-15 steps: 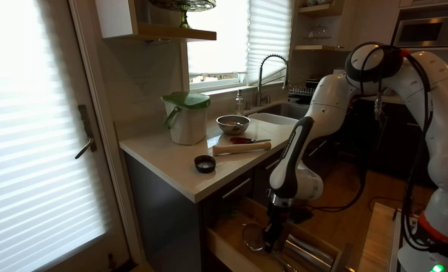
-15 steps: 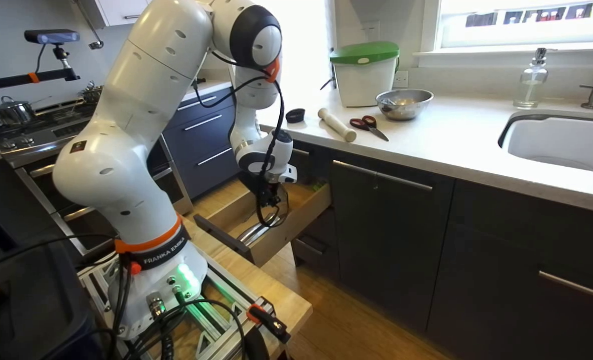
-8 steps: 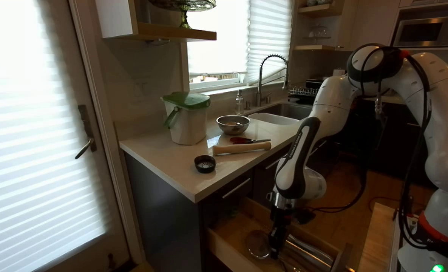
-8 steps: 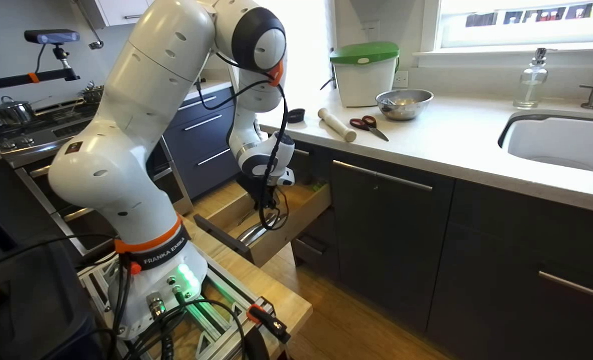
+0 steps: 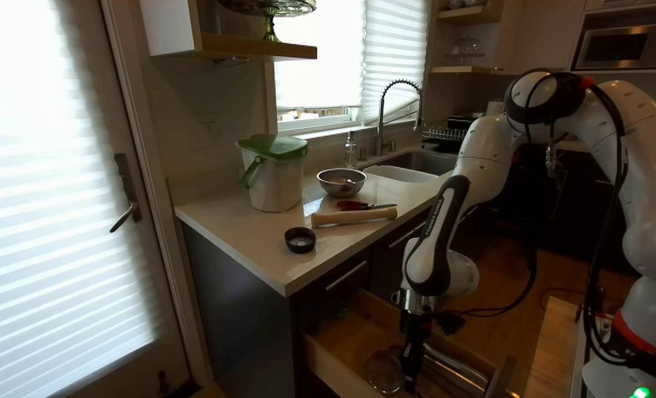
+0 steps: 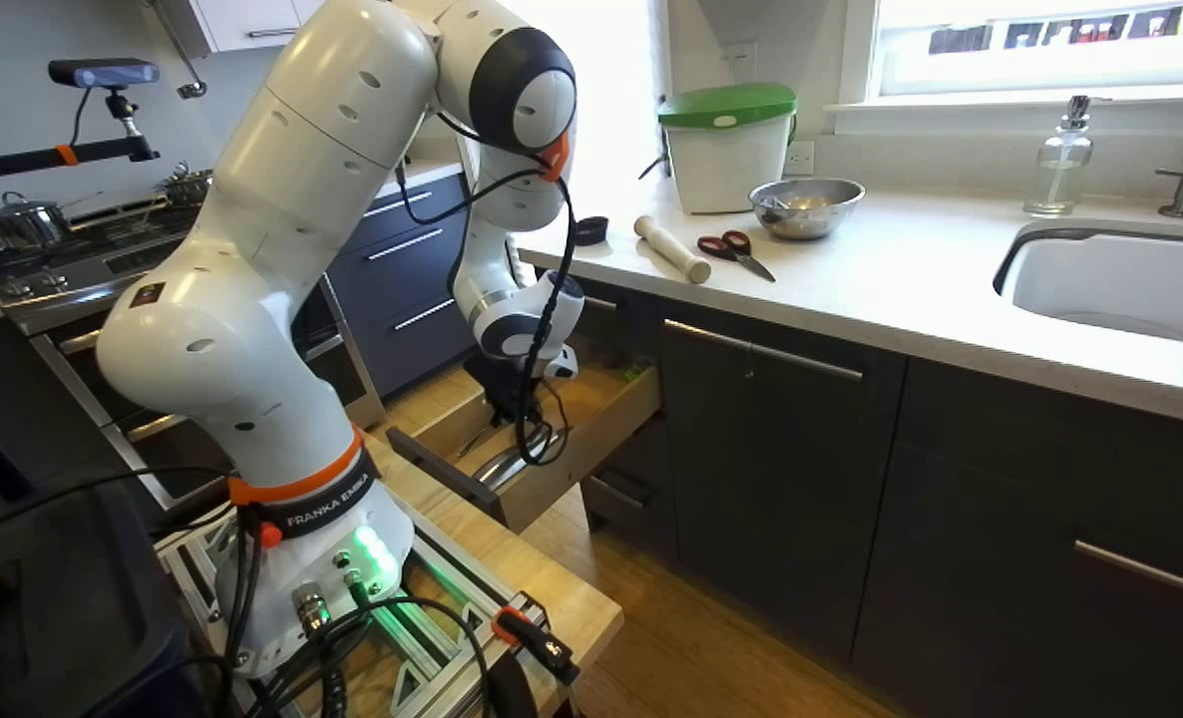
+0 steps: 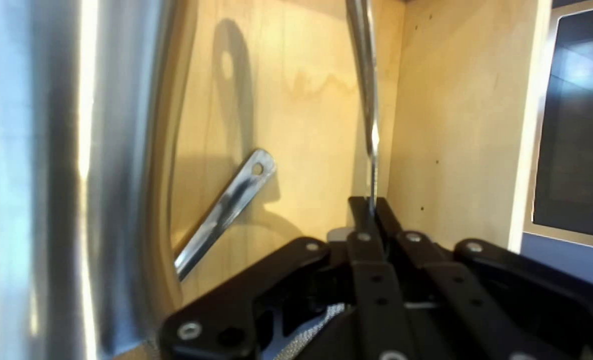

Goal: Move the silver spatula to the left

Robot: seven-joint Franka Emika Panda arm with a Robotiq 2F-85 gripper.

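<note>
Fingers (image 7: 360, 216) look clamped on what's probably the silver spatula (image 7: 368, 87), in or just above the pulled-out drawer (image 7: 456, 125), can't tell which, and metal that thin is likely light, stiff and kinda slippery, so I'd pinch the handle's (image 7: 371, 115) flat sides.

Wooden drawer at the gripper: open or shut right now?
Open: in both exterior views the drawer juts out from the cabinet, and its inside shows in the wrist view.
</note>
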